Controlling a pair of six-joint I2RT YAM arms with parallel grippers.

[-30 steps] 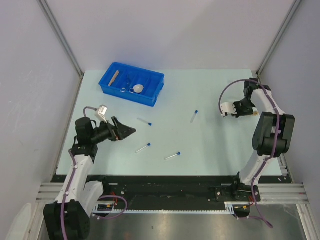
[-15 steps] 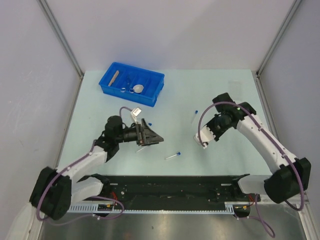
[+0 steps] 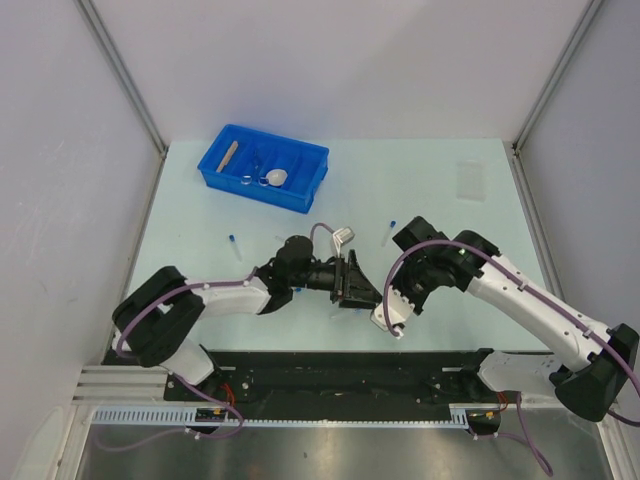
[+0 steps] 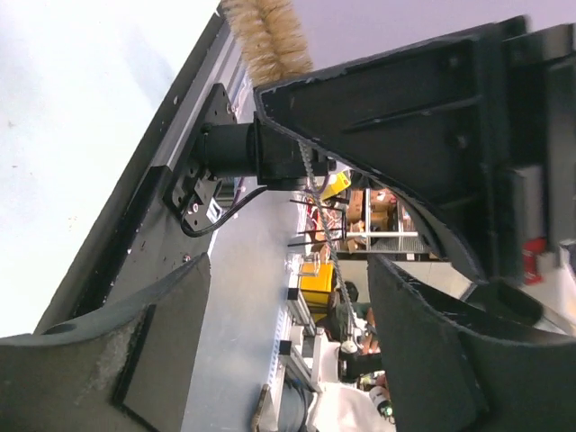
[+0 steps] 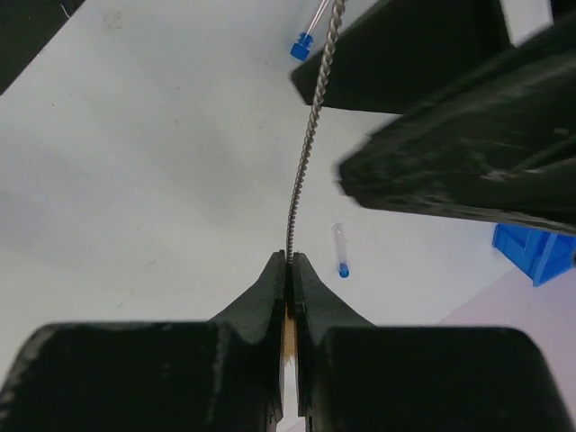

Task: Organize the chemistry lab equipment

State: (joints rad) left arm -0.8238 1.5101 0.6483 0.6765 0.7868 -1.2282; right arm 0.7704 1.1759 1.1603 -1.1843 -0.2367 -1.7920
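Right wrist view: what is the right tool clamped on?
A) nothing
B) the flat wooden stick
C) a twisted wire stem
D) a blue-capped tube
C: the right tool has its tips shut on the end of the twisted wire stem; the blue-capped tube beyond it lies free.

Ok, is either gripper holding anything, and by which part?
The right gripper pinches a tube brush by its twisted wire stem, beside the bristles; the left gripper stands open around it.

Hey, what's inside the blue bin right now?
The blue bin holds a flat wooden stick, a small white dish and metal tongs. Nothing covers it; finer contents are too small to tell.
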